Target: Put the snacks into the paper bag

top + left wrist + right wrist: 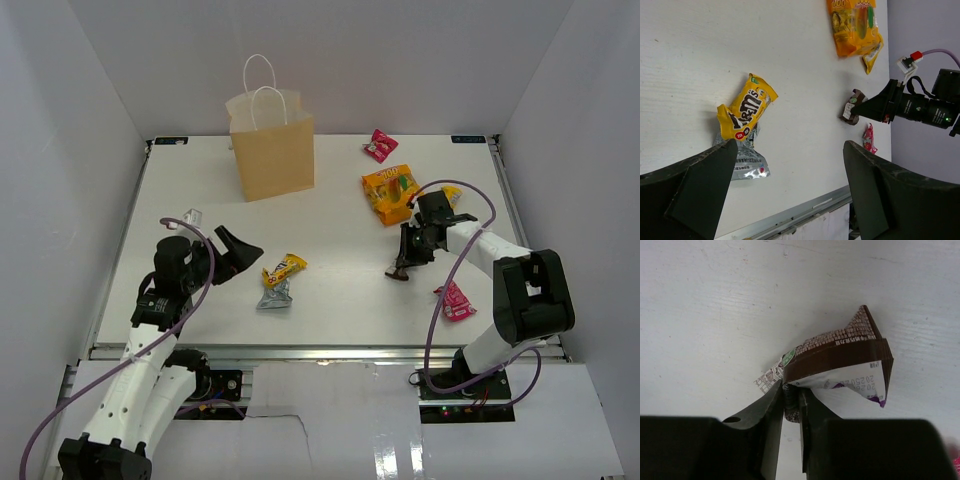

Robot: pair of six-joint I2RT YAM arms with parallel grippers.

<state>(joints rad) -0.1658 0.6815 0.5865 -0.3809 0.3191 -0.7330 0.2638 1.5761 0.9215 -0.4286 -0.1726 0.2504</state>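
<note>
The tan paper bag (272,150) stands upright at the back left. My right gripper (405,262) (791,400) is shut on one end of a dark brown bar (400,272) (840,357), low over the table. My left gripper (243,255) (790,147) is open and holds nothing. It sits just left of a yellow packet (284,269) (746,107), which lies on a silver wrapper (274,296) (747,162). An orange-yellow bag (390,192) (855,25) lies behind the right gripper. One pink-red packet (380,146) lies at the back, another (457,300) (869,138) near the right arm.
A small yellow wrapper (452,195) lies beside the orange-yellow bag. White walls close in the table on three sides. A metal rail (320,350) runs along the front edge.
</note>
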